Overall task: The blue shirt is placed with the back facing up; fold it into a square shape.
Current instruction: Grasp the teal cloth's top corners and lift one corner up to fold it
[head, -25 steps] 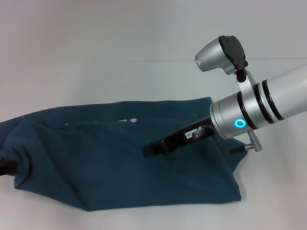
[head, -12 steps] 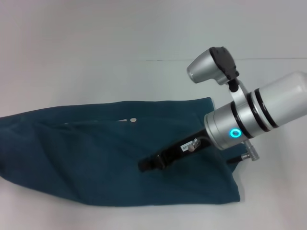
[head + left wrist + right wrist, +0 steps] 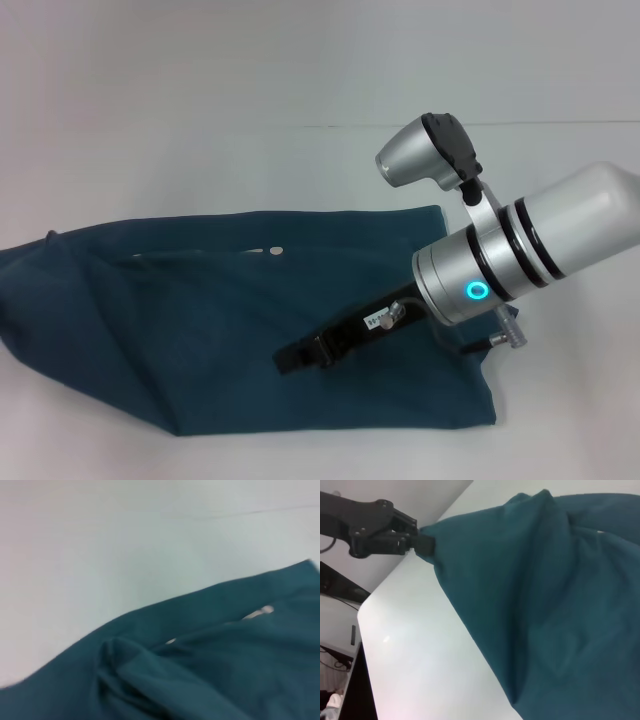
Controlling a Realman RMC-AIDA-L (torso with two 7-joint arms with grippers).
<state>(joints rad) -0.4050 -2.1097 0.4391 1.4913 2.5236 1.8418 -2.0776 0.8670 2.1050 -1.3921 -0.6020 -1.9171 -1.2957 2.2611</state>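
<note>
White tabletop [image 3: 200, 100] fills frame. Our dark teal-blue cotton shirt [image 3: 200, 340] lies across lower half of head view, half folded, rumpled. Our left gripper [image 3: 395, 535], upper left of right wrist view, pinches shirt's corner shut. Our right gripper [image 3: 300, 355] sits low over cloth at lower centre; its fingers are nearly shut. Risk, we judge: corner slips from pinch under pull, fold goes crooked.

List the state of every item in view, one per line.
blue shirt: partly folded into a long band, rumpled, one end pulled up.
left gripper: shut on the shirt's end, off the table edge.
right gripper: low over the shirt's middle; nearly shut.
table: white, under the shirt.
</note>
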